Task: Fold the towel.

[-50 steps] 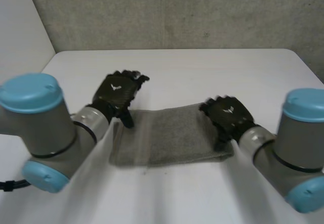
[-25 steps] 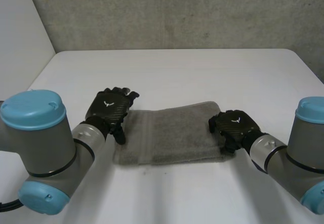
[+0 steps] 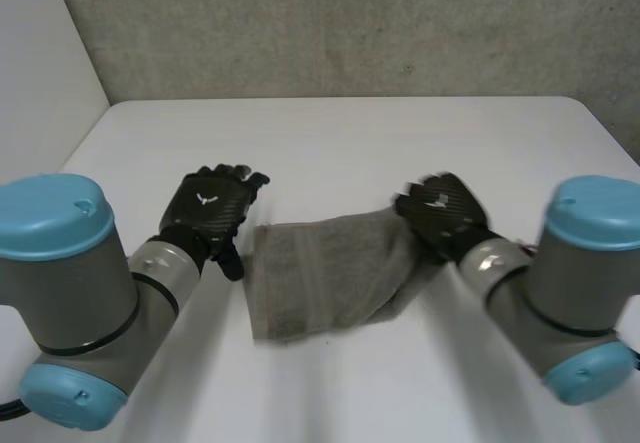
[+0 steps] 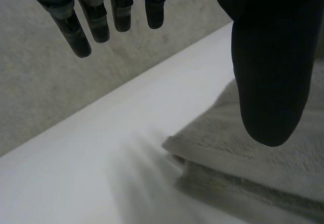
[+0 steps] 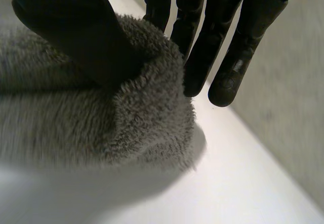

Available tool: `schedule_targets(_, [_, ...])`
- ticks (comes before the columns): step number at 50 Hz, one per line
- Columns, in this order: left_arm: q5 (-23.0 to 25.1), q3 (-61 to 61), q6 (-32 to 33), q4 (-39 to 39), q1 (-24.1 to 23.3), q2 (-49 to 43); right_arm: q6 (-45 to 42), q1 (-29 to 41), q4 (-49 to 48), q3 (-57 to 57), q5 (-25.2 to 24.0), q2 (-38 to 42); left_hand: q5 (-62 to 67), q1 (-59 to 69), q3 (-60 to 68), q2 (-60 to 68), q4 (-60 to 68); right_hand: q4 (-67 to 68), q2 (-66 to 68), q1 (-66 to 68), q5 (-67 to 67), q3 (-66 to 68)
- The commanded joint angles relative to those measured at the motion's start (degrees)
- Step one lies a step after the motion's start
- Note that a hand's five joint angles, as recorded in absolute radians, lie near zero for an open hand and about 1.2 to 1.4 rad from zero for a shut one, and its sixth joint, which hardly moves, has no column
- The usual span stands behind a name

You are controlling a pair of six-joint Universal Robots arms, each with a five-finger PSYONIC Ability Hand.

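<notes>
Though mostly flat on white table [image 3: 400, 138], raised at rt end: grey towel [image 3: 320, 278], mid-table, btwn the two hands. Held up there by rt hand [image 3: 440, 213], off the tabletop, w/ cloth sagging from it down to the flat part. Seen in rt wrist view: thumb [image 5: 76, 37] pressed into the pile on one side, fingers [image 5: 238, 52] straight & close together on the other, towel end bunched into a thick roll btwn them, so a pinch rather than a wrap. Fingertips showing past the roll, table beneath. Lt end of towel lying flat, near-lt corner pointing toward robot, faint band line running parallel to lt edge. Lt hand [image 3: 212, 208] just beside that lt edge, over bare table, not on the cloth going by head view; contact w/ tabletop: none. Seen in lt wrist view: fingers [image 4: 81, 37] straight, slightly spread, well apart from thumb [image 4: 271, 72], nothing btwn them. Below that thumb, a towel corner w/ two layers showing, one atop the other. Behind table's far edge, rough grey wall [image 3: 350, 23]. Lt arm [image 3: 90, 293] & rt arm [image 3: 575, 293] reaching in from near side, one at each side of towel
</notes>
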Motion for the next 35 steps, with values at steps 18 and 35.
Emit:
schedule_targets(18, [0.15, 0.12, -0.86, 0.7, 5.6, 7.04, -2.38, 23.16, 5.8, -10.81, 2.18, 6.35, -0.59, 0.77, 1.49, 1.46, 1.39, -52.17, -50.92, -36.93, -49.66, -51.54])
schedule_targets(35, [1.91, 13.66, -14.65, -3.24, -6.08, -9.46, 24.68, -0.91, 9.3, -0.96, -3.78, -7.18, 1.94, 3.3, 4.02, 3.99, 3.92, -58.31, -57.06, -43.07, -55.8, -57.68])
